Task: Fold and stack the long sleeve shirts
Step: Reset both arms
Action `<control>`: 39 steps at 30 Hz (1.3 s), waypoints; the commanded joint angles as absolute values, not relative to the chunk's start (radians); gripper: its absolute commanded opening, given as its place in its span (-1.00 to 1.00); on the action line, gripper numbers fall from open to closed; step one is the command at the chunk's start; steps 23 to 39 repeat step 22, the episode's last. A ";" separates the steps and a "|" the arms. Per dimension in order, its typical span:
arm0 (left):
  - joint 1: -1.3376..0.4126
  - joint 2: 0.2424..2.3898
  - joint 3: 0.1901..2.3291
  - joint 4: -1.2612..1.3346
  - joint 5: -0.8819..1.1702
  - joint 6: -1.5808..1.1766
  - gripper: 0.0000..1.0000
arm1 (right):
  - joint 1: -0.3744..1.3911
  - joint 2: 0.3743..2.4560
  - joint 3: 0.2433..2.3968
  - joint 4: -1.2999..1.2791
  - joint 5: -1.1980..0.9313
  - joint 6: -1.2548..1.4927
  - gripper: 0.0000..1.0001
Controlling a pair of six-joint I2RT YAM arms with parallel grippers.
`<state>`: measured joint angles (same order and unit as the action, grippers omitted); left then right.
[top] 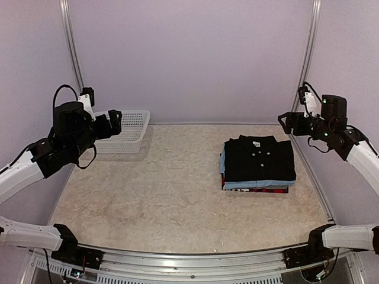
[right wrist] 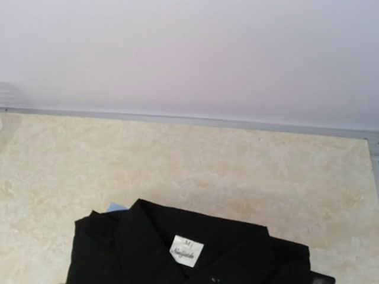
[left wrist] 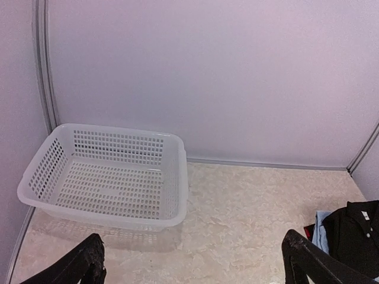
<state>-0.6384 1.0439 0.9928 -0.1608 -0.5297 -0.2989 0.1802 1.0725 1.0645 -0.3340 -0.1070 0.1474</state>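
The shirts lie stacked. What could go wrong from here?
1. The stack is uneven: the light blue shirt and red-and-black shirt stick out under the black shirt, so a nudge could shift it.
2. The right gripper hangs near the stack's far corner; a careless move might snag the collar.

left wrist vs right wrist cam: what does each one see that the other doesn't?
Left wrist only: most of the white plastic mesh basket, which is empty, a sliver of the red-and-black shirt, and the left tool, open with nothing between its fingers.
Right wrist only: the writing on the white neck label inside the collar of the large black collared shirt. Only a bit of its own tool is in frame.
Both: that black shirt lying on the light blue shirt, the beige marbled tabletop and the pale back wall.
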 commanded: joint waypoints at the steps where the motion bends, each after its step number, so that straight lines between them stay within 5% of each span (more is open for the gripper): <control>1: -0.617 0.976 0.915 -0.109 -0.571 -0.284 0.98 | 0.187 0.993 1.001 -0.225 -0.102 0.115 0.72; 39: -0.614 0.956 0.899 -0.106 -0.592 -0.273 0.98 | 0.186 1.012 1.001 -0.244 -0.075 0.104 0.80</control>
